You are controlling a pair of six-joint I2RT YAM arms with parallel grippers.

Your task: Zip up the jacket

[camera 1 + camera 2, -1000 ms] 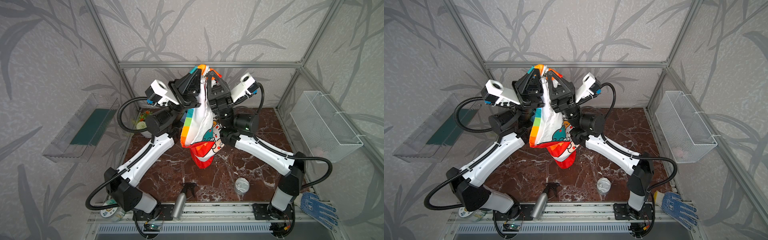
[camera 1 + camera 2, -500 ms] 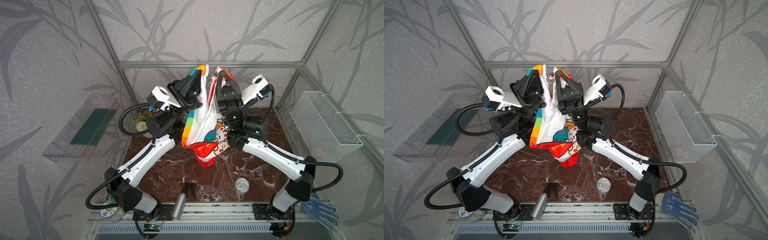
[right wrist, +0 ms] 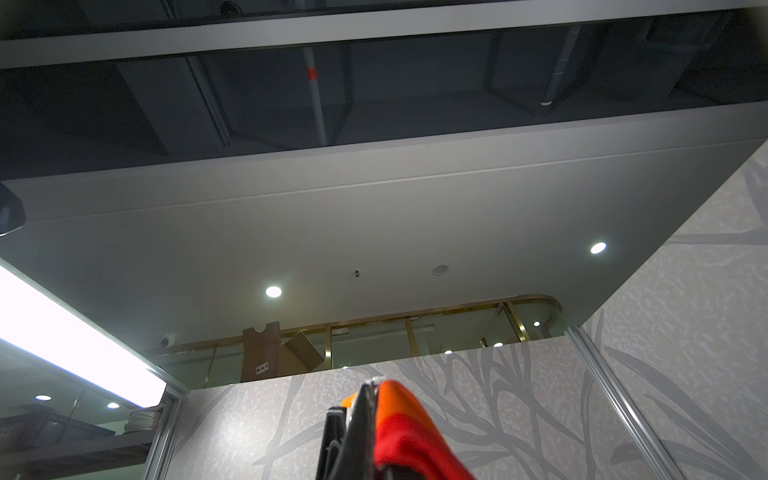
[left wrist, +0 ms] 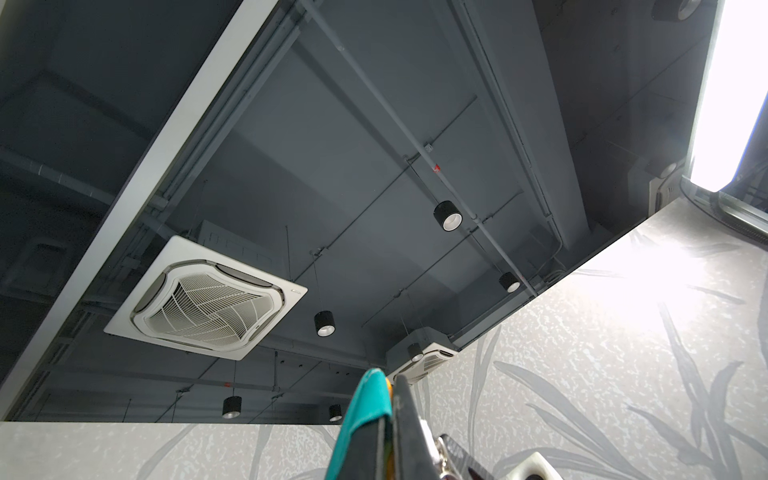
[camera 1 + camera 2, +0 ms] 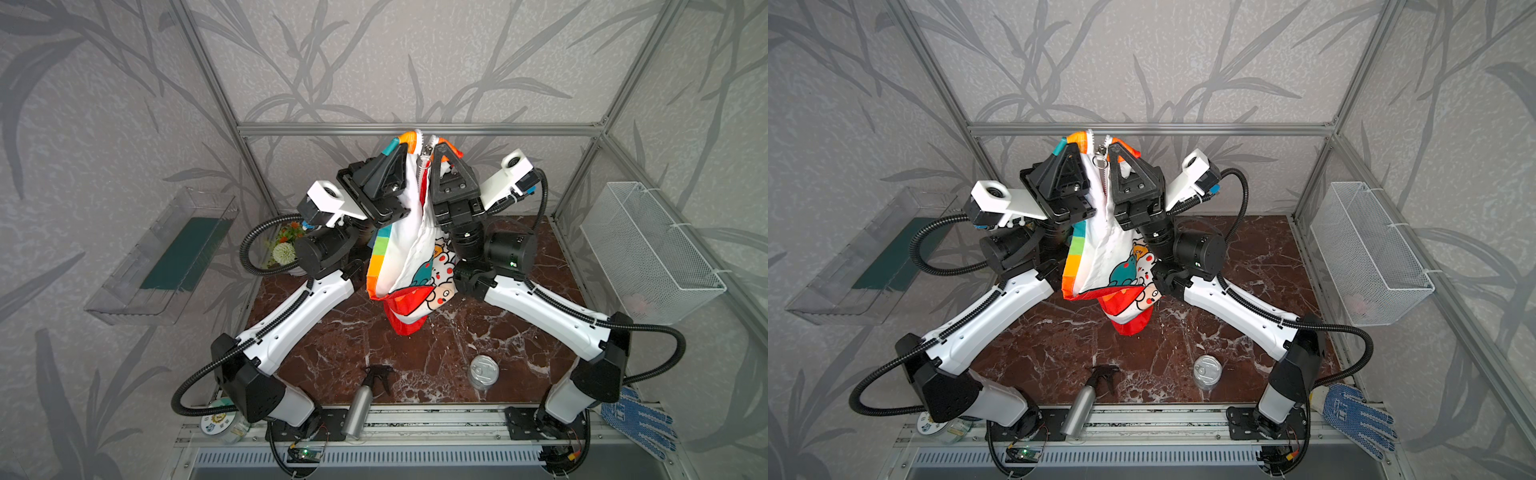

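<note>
Gripper on the left (image 5: 404,148) pinches one zipper edge of the jacket (image 5: 409,249), hanging unzipped up high at the far middle; gripper on the right (image 5: 441,147) pinches the other edge. Next, I think: join the ends, pull the tab (image 5: 1099,158).

No text can be read in any of these views. In the top views, a blue dotted glove (image 5: 1358,415) at the near right carries a white printed mark and a round disc (image 5: 218,422) at the near left carries small stickers, all too small to read. In the right wrist view, a cardboard box (image 3: 266,353) bears a small illegible label.
</note>
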